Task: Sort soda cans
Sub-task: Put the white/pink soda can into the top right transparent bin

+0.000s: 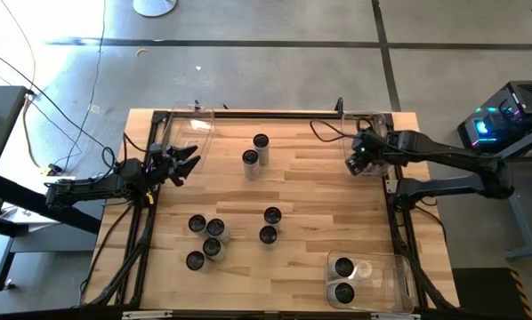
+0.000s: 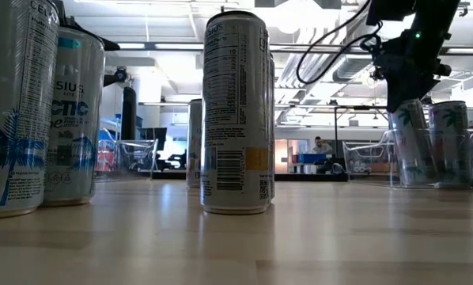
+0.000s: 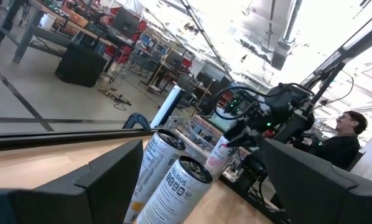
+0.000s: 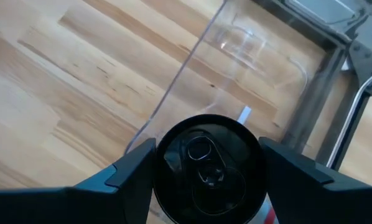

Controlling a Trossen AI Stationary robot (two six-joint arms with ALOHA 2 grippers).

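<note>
The nearest soda can (image 2: 11, 107) is cut off by the low view's left edge.

Around my wood table (image 1: 319, 178): grey concrete floor (image 1: 275, 76) w/ dark seams, loose cables (image 1: 70, 116). Beyond, open workshop: bright ceiling lights (image 2: 300, 16), red racks (image 3: 167, 56), a person (image 3: 338, 140) seated at far desk.

Six cans (image 1: 209, 238) table centre-front; two (image 1: 255, 153) behind; two in front-right bin (image 1: 399, 283).

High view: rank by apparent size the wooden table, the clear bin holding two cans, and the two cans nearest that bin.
1. wooden table
2. clear bin
3. two cans: they look alike, a tie.
</note>
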